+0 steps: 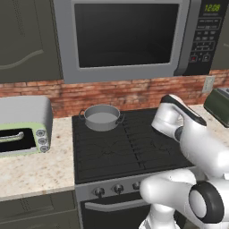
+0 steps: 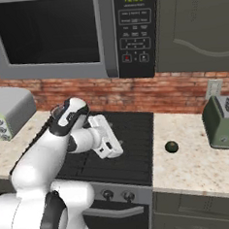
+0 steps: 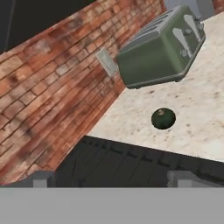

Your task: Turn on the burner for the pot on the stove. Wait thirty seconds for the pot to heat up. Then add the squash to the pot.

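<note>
Since the gripper (image 3: 112,178) is spread wide and empty, it's squash-fetching time: reach right to the squash (image 3: 163,118), then the pot (image 1: 102,117).

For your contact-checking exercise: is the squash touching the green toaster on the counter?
Apart. In the hand view, bare counter shows between the squash and the toaster; the right base view shows the gap too.

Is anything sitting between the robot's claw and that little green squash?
Nothing visible does. The squash lies alone on the counter past the stove edge; the toaster stands beyond it.
</note>
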Available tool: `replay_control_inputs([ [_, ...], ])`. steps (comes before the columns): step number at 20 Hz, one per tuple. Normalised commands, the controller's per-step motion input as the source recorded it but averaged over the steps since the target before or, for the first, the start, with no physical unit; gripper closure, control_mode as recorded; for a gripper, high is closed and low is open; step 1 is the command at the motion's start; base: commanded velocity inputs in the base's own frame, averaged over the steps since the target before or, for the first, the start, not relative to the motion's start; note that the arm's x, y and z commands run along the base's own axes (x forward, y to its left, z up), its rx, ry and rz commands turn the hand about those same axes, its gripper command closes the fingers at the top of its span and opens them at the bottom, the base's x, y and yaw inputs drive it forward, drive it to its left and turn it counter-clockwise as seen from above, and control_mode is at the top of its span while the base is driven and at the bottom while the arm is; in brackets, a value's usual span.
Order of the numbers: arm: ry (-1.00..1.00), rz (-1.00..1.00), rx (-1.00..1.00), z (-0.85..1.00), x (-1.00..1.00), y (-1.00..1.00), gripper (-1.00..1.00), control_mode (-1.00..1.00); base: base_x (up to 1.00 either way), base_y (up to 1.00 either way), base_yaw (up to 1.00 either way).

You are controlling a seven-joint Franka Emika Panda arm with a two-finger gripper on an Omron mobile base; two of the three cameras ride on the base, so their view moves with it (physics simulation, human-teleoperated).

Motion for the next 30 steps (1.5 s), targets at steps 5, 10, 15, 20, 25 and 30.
replay_control_inputs([
  [5, 0.27, -0.21, 0.0, 0.1, 0.12, -0.59, -1.0, -1.0, 0.0, 0.0, 0.0],
  [10, 0.07, -0.12, -0.03, 0.0, 0.03, -0.33, -1.0, -1.0, 0.0, 0.0, 0.0],
  [15, 0.0, -0.08, 0.0, 0.0, 0.0, -0.17, -1.0, -1.0, 0.0, 0.0, 0.0],
  [20, 0.0, -0.1, 0.0, 0.0, 0.0, -0.22, -1.0, -1.0, 0.0, 0.0, 0.0],
  [25, 0.03, -0.05, 0.02, 0.0, 0.06, -0.29, -1.0, -1.0, 0.0, 0.0, 0.0],
  [30, 0.03, -0.06, 0.0, 0.0, 0.15, -0.11, -1.0, -1.0, 0.0, 0.0, 0.0],
])
